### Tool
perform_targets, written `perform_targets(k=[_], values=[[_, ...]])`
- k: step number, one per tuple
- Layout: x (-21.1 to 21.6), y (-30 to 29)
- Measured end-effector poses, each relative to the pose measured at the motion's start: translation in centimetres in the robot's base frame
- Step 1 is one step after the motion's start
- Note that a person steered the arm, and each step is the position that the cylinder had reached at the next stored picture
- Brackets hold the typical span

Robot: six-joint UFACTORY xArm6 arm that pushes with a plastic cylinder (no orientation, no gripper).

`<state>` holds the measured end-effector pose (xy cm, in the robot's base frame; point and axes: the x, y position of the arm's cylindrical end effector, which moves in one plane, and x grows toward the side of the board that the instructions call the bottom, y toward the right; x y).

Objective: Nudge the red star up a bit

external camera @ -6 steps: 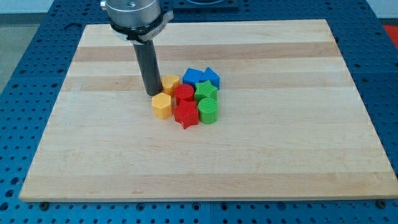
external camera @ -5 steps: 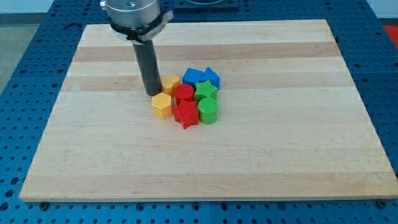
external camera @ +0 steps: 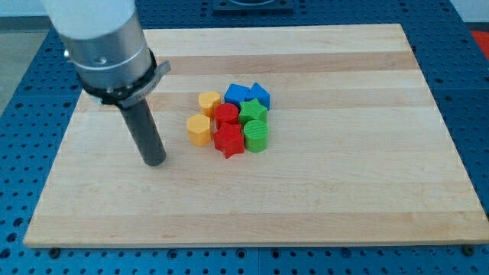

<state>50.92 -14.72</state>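
The red star [external camera: 228, 141] lies at the bottom of a tight cluster of blocks near the board's middle. It touches a red cylinder [external camera: 225, 116] above it, a yellow hexagon [external camera: 199, 130] on its left and a green cylinder [external camera: 256, 137] on its right. My tip [external camera: 155, 162] rests on the board to the left of the cluster and a little lower than the star, well apart from every block.
A second yellow block [external camera: 209, 102], a green star [external camera: 254, 112] and two blue blocks [external camera: 237, 95] [external camera: 259, 95] form the cluster's top. The wooden board [external camera: 344, 183] sits on a blue perforated table.
My tip has moved from just above the yellow hexagon, beside the cluster's top left, down and to the left. The blocks have not moved.
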Motion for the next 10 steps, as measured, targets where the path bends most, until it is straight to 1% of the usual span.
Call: perform_targets(k=[1, 2, 3, 4, 6, 9, 10], values=[[1.2, 2.1], [4.2, 5.1], [4.5, 8.8], [3.0, 10.7], [-0.6, 10.7], [-1.0, 8.3], [0.3, 8.6]])
